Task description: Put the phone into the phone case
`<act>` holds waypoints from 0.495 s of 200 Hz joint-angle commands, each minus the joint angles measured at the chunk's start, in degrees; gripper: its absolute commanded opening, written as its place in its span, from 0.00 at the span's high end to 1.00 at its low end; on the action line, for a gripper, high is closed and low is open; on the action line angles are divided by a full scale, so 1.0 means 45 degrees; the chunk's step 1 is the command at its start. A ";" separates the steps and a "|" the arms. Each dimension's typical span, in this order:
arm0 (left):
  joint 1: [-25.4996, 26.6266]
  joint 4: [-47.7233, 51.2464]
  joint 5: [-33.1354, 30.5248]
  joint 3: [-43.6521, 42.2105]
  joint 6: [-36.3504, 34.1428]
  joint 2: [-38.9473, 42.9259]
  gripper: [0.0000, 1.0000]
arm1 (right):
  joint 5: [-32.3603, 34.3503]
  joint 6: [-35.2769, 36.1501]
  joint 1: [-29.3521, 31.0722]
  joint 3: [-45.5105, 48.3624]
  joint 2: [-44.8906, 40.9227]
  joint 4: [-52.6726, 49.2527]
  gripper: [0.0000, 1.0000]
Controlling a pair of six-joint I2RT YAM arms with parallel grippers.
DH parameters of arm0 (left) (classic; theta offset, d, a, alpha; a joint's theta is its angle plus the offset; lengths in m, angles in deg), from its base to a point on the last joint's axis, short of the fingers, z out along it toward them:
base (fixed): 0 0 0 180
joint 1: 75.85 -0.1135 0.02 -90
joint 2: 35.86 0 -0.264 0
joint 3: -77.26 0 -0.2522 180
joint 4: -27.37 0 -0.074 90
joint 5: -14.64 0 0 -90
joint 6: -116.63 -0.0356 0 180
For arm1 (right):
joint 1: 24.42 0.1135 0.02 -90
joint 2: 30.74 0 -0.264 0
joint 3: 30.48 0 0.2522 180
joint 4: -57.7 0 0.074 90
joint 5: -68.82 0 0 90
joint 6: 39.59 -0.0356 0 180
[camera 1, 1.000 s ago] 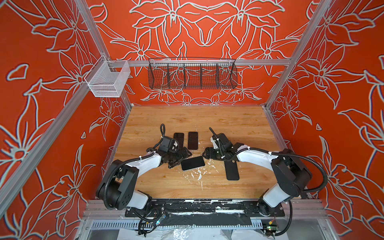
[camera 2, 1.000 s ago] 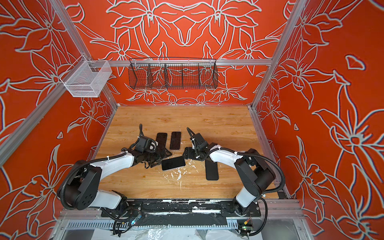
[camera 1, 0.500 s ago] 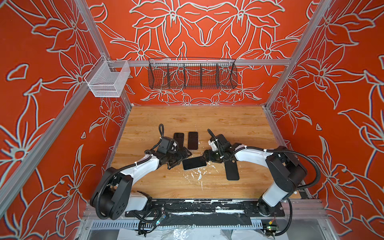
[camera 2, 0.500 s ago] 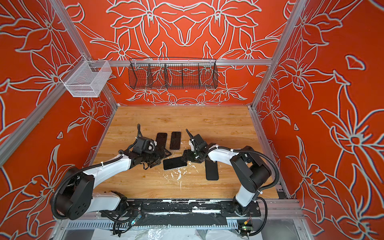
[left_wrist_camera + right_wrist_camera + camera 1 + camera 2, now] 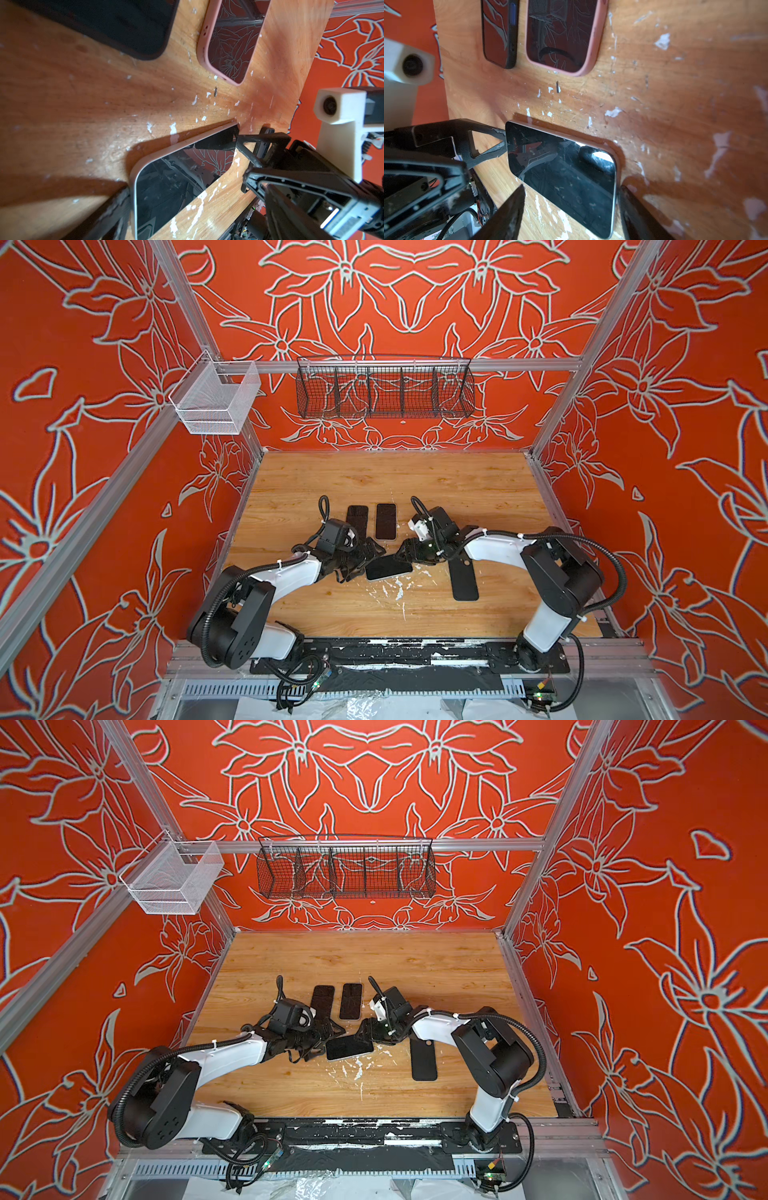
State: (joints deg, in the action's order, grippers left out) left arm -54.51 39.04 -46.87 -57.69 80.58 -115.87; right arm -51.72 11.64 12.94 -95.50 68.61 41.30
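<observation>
Your left gripper (image 5: 364,563) hides the near end of the black-cased phone (image 5: 357,515); your right arm covers the top of the phone case (image 5: 465,585). The phone (image 5: 388,568) lies on the tabletop (image 5: 415,481) between both grippers, long axis left-right. The left gripper is spread wide. The right gripper (image 5: 405,557) straddles its right end; I cannot tell whether it clamps. Count: one bare phone, two cased, one empty case.

The space is enclosed by orange walls (image 5: 415,290) patterned with pale flowers. A scuffed wooden surface (image 5: 415,477) is spread beneath the left tool (image 5: 363,565). Beyond it, a black wire basket (image 5: 384,391) and a white mesh basket (image 5: 216,402) are hung from an aluminium rail (image 5: 519,364).
</observation>
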 commanded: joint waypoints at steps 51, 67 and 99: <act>0.0218 -0.0647 0.0151 -0.0447 0.0481 -0.0450 0.02 | -0.1917 -0.0505 0.0017 0.0603 -0.0190 0.1404 0.29; 0.0236 -0.0687 0.0153 -0.0468 0.0510 -0.0468 0.02 | -0.2397 -0.0777 0.0022 0.0749 -0.0261 0.2050 0.30; 0.0257 -0.0670 0.0173 -0.0488 0.0510 -0.0412 0.02 | -0.2880 -0.1190 0.0018 0.1059 -0.0266 0.3002 0.31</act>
State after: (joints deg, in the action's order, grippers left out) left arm -54.23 35.79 -46.63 -58.43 82.18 -116.48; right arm -59.35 8.71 12.31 -91.72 68.55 48.98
